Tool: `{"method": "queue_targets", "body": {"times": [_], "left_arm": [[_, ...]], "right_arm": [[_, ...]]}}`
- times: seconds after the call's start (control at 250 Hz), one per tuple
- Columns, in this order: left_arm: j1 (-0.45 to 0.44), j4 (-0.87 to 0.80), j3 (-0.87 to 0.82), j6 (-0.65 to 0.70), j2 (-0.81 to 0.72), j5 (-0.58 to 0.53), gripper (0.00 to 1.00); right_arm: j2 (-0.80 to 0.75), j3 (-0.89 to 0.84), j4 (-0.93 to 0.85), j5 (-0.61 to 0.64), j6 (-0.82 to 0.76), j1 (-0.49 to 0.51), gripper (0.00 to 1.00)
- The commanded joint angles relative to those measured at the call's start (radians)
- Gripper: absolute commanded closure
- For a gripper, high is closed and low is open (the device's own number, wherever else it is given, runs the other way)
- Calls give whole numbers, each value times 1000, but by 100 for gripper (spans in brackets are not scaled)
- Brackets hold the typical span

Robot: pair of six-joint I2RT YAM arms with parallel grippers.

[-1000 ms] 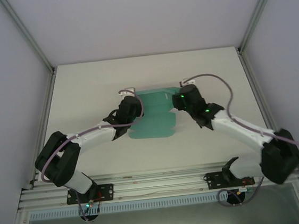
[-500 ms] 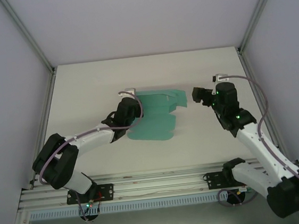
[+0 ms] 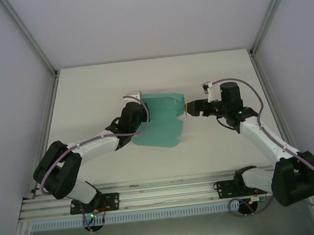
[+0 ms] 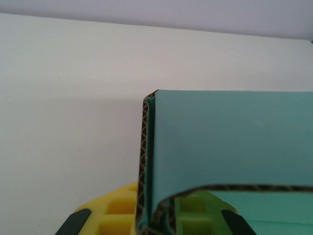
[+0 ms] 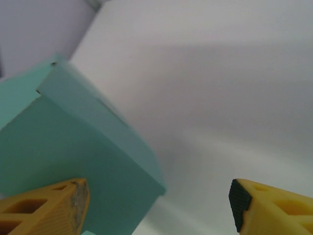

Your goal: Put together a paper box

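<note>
Folding stage | paper box (image 3: 161, 122) on counter (image 3: 87, 91) centre, partly folded, back and side panels raised | left pincer (image 3: 140, 116) clenched on its doubled left edge, likely anchoring it | right pincer (image 3: 190, 109) released, jaws wide just beside right flap, probably lining up a fold

You look down on a white table (image 3: 87, 91) with a matt top, boxed in by pale grey walls (image 3: 146, 17) at the back and on both sides. The left post (image 3: 29, 35) and the right post (image 3: 269, 10), both aluminium, slant up from its far corners. Along the near edge runs a slotted aluminium rail (image 3: 164, 188), with a perforated strip (image 3: 167, 212) just below it and a grey-green panel (image 3: 169, 234) beneath.
</note>
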Motion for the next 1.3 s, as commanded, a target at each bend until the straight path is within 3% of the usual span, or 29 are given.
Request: {"method": "queue_targets", "body": {"times": [0.0, 0.144, 0.252, 0.356, 0.584, 0.712, 0.771, 0.859, 0.951, 1.095, 1.139, 1.203, 1.299], "left_arm": [[-5, 45, -13, 11, -19, 26, 100], [-4, 36, 1, 9, -5, 20, 100], [-5, 49, -5, 5, -4, 31, 100], [-5, 53, -9, 2, -11, 38, 100], [-6, 21, 2, -8, -20, 7, 100], [-6, 18, 7, -7, -26, 21, 100], [-7, 34, 3, -7, -27, 31, 100], [-8, 31, 9, -10, -24, 44, 100], [-10, 18, 18, -10, -19, 49, 100], [-14, 21, 13, 0, -25, 65, 100], [-14, 9, 18, 3, -22, 67, 100], [-14, -16, 34, -4, -4, 57, 100], [-14, -44, 50, -5, 41, 55, 100]], "right_arm": [[40, 12, 133, -217, -8, 23, 28], [89, 46, 131, -246, -59, 71, 38], [132, 77, 136, -243, -57, 94, 39], [163, 99, 141, -151, -36, 113, 43], [182, 142, 98, 231, -40, 226, 44], [212, 162, 91, 583, -7, 310, 47], [238, 167, 107, 750, 10, 349, 53], [283, 166, 160, 894, 38, 381, 64], [326, 179, 182, 953, 53, 389, 77], [374, 191, 198, 966, 43, 393, 87], [381, 192, 200, 946, 38, 393, 86], [389, 195, 187, 881, 31, 393, 77], [366, 156, 204, 793, 41, 391, 75]]}}
